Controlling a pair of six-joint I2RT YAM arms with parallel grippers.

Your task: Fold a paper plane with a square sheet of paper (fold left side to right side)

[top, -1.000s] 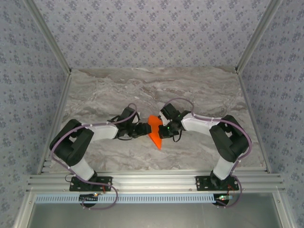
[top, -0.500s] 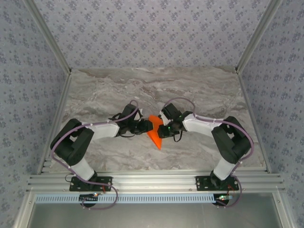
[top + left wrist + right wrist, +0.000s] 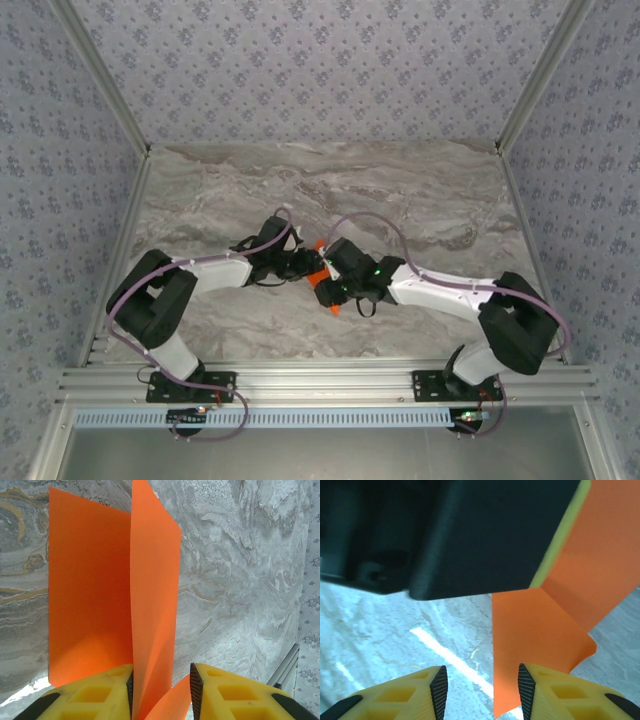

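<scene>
The square sheet of paper (image 3: 150, 605) is bright orange and creased, with one flap standing on edge. My left gripper (image 3: 161, 680) is around it: the folded layers spread between the pads and touch both, with the jaws partly apart. From above, the left gripper (image 3: 305, 265) and right gripper (image 3: 325, 285) meet at the table's middle, with the paper (image 3: 320, 274) between them and its point toward the front. My right gripper (image 3: 481, 680) is open. The paper (image 3: 535, 630) hangs by its right pad, unclamped, under the left gripper's black body (image 3: 470, 530).
The marble tabletop (image 3: 420, 200) stretches bare behind and beside both arms. Patterned walls close in the back and the sides. An aluminium rail (image 3: 320, 380) carrying both arm bases runs along the near edge.
My right gripper has opened, let go of the paper and slid left and forward over it. My left gripper's jaws have closed in on the paper.
</scene>
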